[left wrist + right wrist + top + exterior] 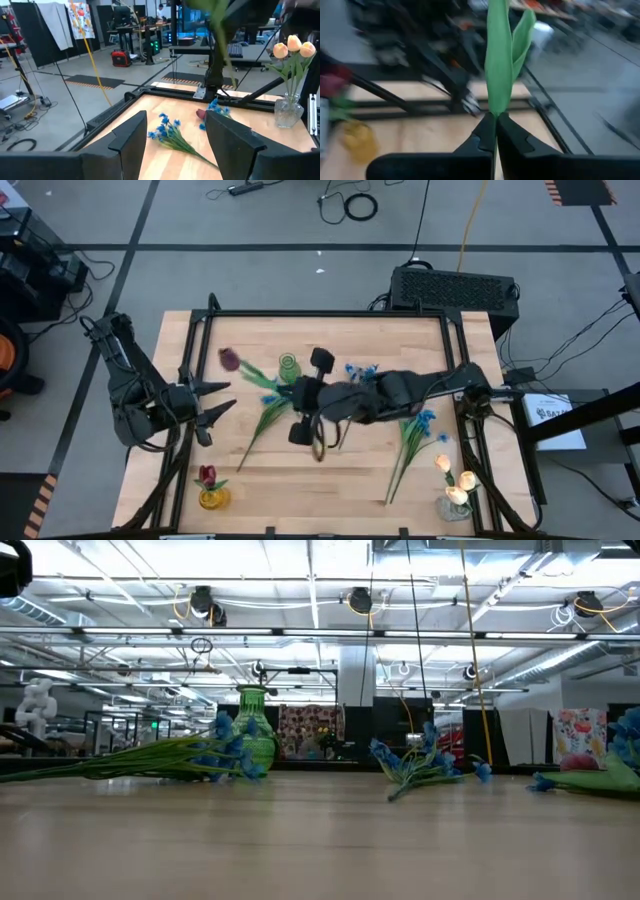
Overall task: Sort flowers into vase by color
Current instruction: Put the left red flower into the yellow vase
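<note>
right gripper (495, 127) — fingers clamped on the thin green stem of a dark red tulip (229, 360), bloom well out ahead of it toward the open, waiting left gripper (208, 408) — best carried steadily, stem-end first, to the small yellow glass vase (211, 498).

Blue flowers (415, 425) lie flat on the table, cream tulips (455, 480) stand in a glass vase, and a dark red tulip (229, 360) seems lifted up.
</note>
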Available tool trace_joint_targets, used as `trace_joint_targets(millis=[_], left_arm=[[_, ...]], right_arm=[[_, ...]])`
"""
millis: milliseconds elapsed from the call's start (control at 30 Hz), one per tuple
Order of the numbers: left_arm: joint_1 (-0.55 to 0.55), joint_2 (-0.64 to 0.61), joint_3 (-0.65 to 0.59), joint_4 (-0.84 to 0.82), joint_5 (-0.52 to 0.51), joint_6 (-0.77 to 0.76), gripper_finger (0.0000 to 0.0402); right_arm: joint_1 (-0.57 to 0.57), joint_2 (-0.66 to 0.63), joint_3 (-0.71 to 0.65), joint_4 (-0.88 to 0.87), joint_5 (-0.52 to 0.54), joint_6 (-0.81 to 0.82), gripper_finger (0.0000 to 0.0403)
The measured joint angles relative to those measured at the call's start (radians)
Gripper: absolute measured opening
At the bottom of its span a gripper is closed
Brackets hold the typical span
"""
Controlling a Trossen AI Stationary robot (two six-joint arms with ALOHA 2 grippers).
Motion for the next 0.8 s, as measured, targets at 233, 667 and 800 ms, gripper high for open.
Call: trace_joint_targets(millis=[233, 667, 800], left_arm=[[0.000, 0.001, 0.000, 0.098, 0.004, 0.114, 0.0205], [0.005, 0.047, 0.000, 0.346, 0.182, 0.416, 0.0205], [0.000, 0.077, 0.000, 0.406, 0.203, 0.475, 0.0205]], right_arm=[[-0.067, -0.001, 0.000, 0.267, -0.458, -0.185, 0.0001], [-0.109, 0.162, -0.002, 0.583, -0.681, -0.208, 0.0001], [-0.111, 0.171, -0.002, 0.582, -0.662, -0.212, 0.0001]])
